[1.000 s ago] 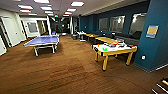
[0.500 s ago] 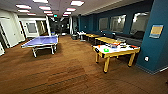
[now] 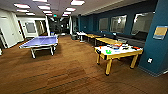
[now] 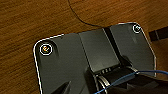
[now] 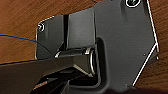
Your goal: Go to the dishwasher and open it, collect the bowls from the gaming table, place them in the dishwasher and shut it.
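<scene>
Robot in a games room, wood-look floor (image 3: 62,75), no dishwasher visible from here. Landmark: gaming table (image 3: 130,53), yellow frame, white worktop, standing against the teal wall pillar (image 3: 157,45). On the worktop, near the end facing the open floor: one bright green bowl (image 3: 108,51). Farther along the worktop, toward the pillar, several small mixed items, red/dark, too blurred to ID. Blue ping-pong table (image 3: 41,42) well apart from the gaming table, across the open floor. More yellow tables (image 3: 107,40) behind the gaming table along the wall.

Wrist cams look down at floor past the robot's own dark plates; pincer state on L and R: cannot tell.

Progress (judgement): bowl not yet collected, sits on the worktop untouched. Whether dishwasher is open: unknown. Left: collect bowls, load, close.
</scene>
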